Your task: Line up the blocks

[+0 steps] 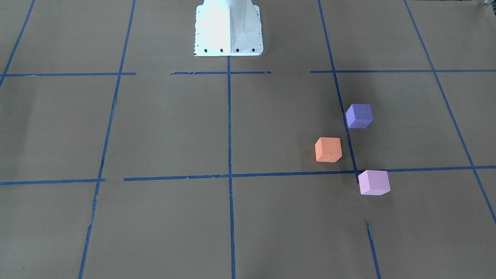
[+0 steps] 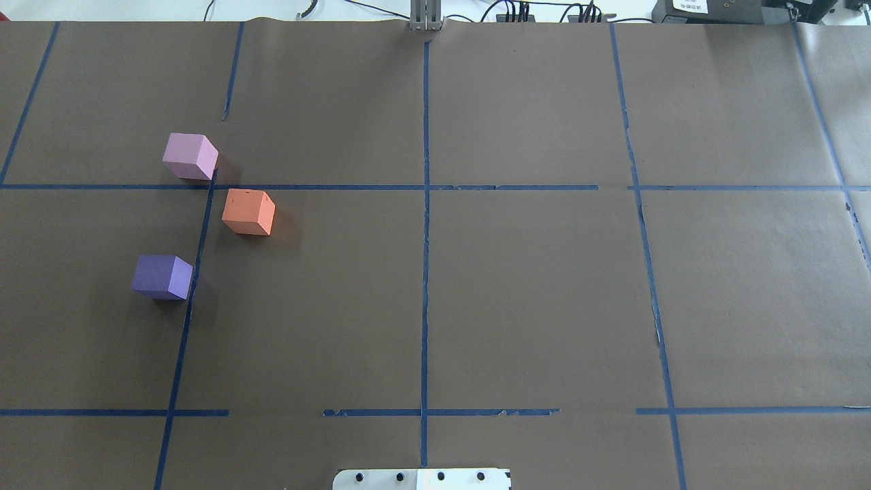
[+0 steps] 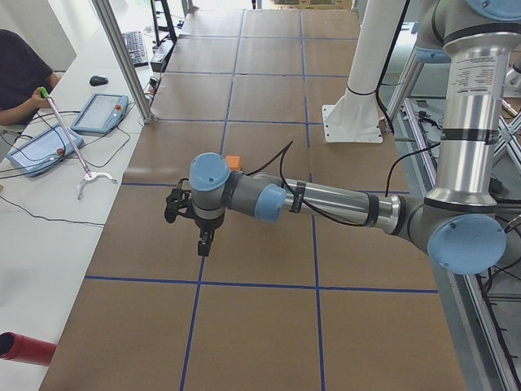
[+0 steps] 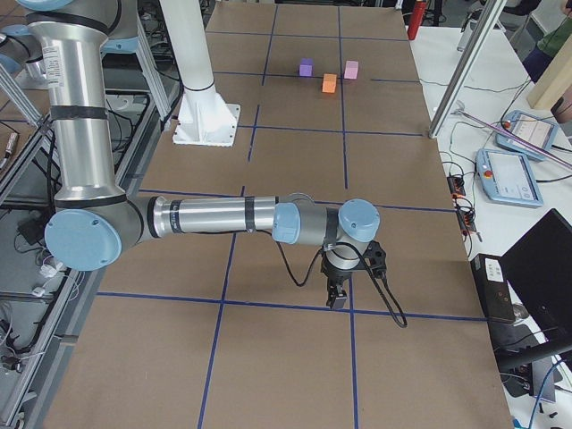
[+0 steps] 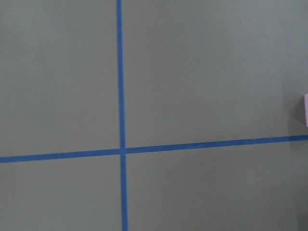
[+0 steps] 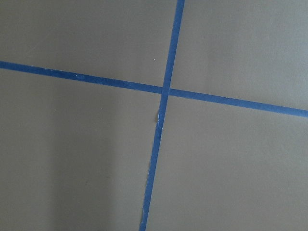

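Note:
Three cubes lie apart on the brown table on the robot's left side: a pale pink-lilac block [image 2: 190, 156] farthest out, an orange block [image 2: 248, 211] in the middle, and a dark violet-blue block [image 2: 162, 276] nearest the robot. They also show in the front view as pink [image 1: 374, 182], orange [image 1: 328, 149] and violet [image 1: 359, 115]. They form a bent row. My left gripper [image 3: 204, 243] shows only in the exterior left view, pointing down, and I cannot tell whether it is open. My right gripper [image 4: 338, 295] shows only in the exterior right view, far from the blocks, state unclear.
Blue tape lines [image 2: 425, 272] divide the table into squares. The white robot base [image 1: 228, 31] stands at the table's near-robot edge. An operator [image 3: 20, 73], tablets [image 3: 98, 112] and a metal post [image 3: 122, 57] stand along the side bench.

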Available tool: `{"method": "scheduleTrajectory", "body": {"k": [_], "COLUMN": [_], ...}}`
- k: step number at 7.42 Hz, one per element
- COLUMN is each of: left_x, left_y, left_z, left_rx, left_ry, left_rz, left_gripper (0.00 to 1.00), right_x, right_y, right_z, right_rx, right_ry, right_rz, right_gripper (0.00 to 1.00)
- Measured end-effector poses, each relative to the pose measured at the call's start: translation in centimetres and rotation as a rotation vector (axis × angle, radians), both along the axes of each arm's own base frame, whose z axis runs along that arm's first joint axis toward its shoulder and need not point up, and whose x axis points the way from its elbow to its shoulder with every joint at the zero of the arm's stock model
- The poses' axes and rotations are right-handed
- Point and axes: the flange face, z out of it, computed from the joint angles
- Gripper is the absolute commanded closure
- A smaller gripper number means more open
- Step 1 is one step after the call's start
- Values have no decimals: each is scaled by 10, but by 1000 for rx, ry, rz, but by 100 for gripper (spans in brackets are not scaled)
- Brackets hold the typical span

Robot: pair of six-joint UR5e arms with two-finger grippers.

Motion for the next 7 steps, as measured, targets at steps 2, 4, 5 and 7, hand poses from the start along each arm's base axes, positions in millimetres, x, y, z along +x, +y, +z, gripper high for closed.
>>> {"method": "scheduleTrajectory", "body": {"k": [2, 4, 5, 7], "left_x": [79, 175, 220, 292], "left_y": [-18, -31, -27, -19], "left_z": [-59, -118, -135, -151], "left_rx": [-15, -22, 2, -27], "left_ry": [44, 49, 27, 21], "left_rz": [30, 46, 61, 76], "left_gripper": [0, 0, 0, 0], "right_x": [0, 0, 0, 0], "right_y": [0, 0, 0, 0], "right_z": [0, 0, 0, 0], "right_rx": [0, 0, 0, 0], "right_ry": [0, 0, 0, 0], "right_rz": [0, 0, 0, 0], "right_gripper": [0, 0, 0, 0]}}
